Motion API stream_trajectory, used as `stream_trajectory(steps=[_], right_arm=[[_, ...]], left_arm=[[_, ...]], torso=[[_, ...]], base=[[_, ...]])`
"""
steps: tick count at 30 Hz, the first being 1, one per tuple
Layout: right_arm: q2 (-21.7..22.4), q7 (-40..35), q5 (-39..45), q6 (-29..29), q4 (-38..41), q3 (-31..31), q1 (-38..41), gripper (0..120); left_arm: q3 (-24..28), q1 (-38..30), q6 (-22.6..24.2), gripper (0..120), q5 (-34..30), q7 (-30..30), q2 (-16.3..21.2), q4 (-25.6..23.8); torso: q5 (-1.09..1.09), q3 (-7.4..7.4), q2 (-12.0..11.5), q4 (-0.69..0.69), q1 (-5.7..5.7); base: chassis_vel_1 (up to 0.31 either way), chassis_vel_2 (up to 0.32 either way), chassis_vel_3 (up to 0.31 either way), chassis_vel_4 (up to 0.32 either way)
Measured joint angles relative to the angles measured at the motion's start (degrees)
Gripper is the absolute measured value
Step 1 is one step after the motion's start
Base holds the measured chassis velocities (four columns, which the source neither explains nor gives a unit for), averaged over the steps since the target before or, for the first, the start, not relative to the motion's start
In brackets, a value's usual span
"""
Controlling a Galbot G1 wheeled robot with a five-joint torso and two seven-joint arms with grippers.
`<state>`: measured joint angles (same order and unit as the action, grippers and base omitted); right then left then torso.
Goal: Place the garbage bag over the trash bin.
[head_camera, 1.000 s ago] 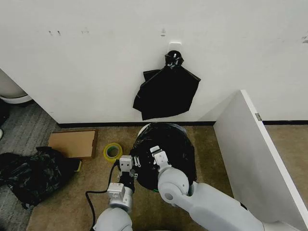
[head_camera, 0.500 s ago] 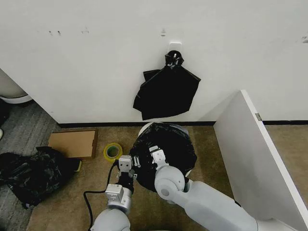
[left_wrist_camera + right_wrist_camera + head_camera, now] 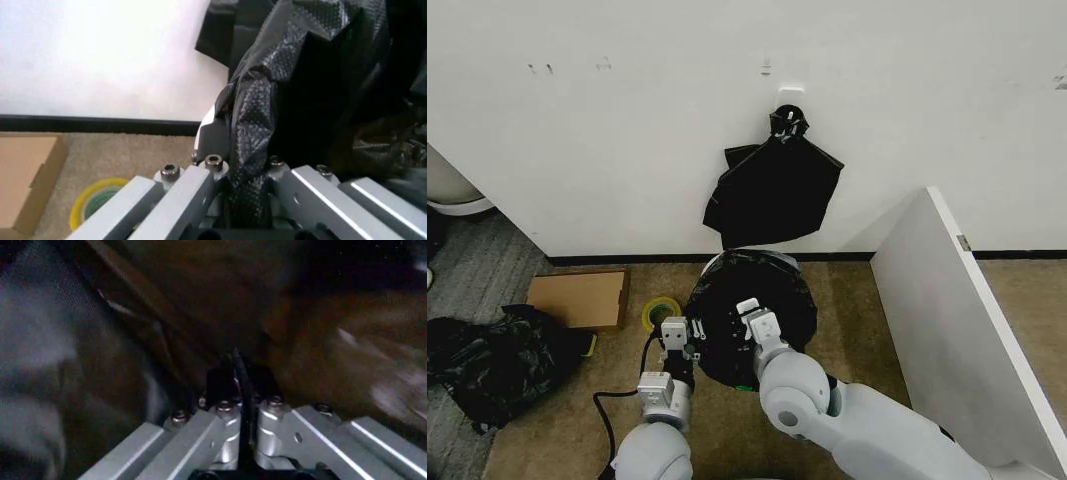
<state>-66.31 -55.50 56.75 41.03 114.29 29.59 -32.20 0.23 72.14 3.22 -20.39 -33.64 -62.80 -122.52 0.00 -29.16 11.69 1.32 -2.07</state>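
Shifted leftward since a second ago, the garbage bag [image 3: 749, 315] now drapes the trash bin [image 3: 717, 266] by the wall, cream rim peeking at the far edge. My left gripper [image 3: 679, 337] pinches a film fold [image 3: 248, 150] at the bin's left side; my right gripper [image 3: 755, 322], pressed together on film, sits atop the bag, just beside it and nearer the bin's centre.

Both arms extend forward from the bottom of the head view toward frame centre. The left gripper [image 3: 689, 331] sits at lower centre-left, its jaws clamped on a fold of the garbage bag [image 3: 250, 130]. The right gripper [image 3: 755, 318] sits just right of it at centre, jaws pinched together on thin black film.
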Motion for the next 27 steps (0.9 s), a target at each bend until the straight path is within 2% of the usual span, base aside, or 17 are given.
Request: stream_trajectory(steps=[9, 27], right_arm=[[-2.92, 0.25, -0.85, -0.68, -5.58, 1.00, 1.79, 0], [-3.82, -0.81, 1.63, -0.95, -10.80, 0.76, 3.63, 0]], left_arm=[[-0.53, 1.59, -0.18, 0, 0.25, 1.06, 1.05, -2.70], [-0.18, 2.70, -0.44, 0, 0.28, 1.92, 1.24, -4.47]], torso=[[0.01, 0.00, 0.00, 0.00, 0.00], [0.00, 0.01, 0.00, 0.00, 0.00]], base=[[0.000, 0.000, 0.000, 0.000], [0.000, 0.000, 0.000, 0.000]])
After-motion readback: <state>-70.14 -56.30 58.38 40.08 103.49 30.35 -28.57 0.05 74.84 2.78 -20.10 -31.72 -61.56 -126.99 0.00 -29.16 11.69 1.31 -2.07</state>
